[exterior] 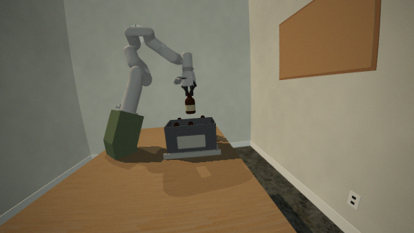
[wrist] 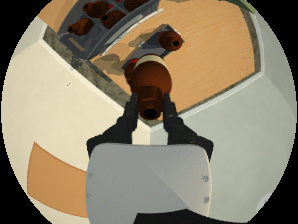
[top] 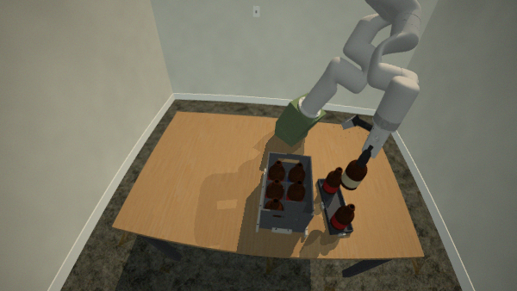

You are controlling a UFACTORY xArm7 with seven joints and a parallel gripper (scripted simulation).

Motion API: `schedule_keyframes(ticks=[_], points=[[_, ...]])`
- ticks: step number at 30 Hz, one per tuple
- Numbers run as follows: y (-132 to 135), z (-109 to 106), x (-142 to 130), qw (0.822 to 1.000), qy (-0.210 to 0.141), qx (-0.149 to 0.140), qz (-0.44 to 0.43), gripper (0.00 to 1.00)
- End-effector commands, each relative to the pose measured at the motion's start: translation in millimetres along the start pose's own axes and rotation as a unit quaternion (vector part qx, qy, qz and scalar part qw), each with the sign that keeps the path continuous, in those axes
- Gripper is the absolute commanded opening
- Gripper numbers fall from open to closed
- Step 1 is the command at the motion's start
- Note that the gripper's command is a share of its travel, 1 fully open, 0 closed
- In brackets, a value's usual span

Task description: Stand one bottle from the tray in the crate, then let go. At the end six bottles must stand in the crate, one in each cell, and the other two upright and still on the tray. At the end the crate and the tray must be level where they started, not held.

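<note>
My gripper [top: 365, 157] [exterior: 189, 92] [wrist: 150, 100] is shut on the neck of a brown bottle [top: 354, 174] [exterior: 190, 105] [wrist: 149, 79] with a pale label. The bottle hangs upright in the air above the tray [top: 335, 201], higher than the crate's rim. Two red-labelled bottles [top: 333, 181] [top: 343, 216] stand on the tray; both of them show in the wrist view [wrist: 170, 42]. The grey crate [top: 284, 220] [exterior: 172, 138] [wrist: 72, 38] stands left of the tray and holds several bottles [top: 277, 170]. Its front right cell [top: 295, 207] is empty.
The arm's green base block [top: 295, 122] [exterior: 122, 134] stands on the wooden table [top: 185, 172] behind the crate. The table's right edge runs close to the tray. A wall rises to the right.
</note>
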State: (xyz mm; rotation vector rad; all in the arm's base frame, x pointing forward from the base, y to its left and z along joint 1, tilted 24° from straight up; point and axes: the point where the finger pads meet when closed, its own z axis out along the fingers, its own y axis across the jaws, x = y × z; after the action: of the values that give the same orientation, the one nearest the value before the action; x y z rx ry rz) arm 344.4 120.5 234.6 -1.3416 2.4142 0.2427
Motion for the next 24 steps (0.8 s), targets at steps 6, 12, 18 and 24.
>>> schedule_keyframes(ticks=[6,12,18,24], points=[[-1.0,-1.3,-0.9,1.0,-0.001,0.001,0.0,0.0],[-1.4,-1.3,-0.7,1.0,-0.001,0.001,0.0,0.0],[-2.5,-1.3,-0.1,1.0,-0.001,0.001,0.0,0.0],[-4.9,-1.3,1.1,1.0,-0.001,0.001,0.0,0.0]])
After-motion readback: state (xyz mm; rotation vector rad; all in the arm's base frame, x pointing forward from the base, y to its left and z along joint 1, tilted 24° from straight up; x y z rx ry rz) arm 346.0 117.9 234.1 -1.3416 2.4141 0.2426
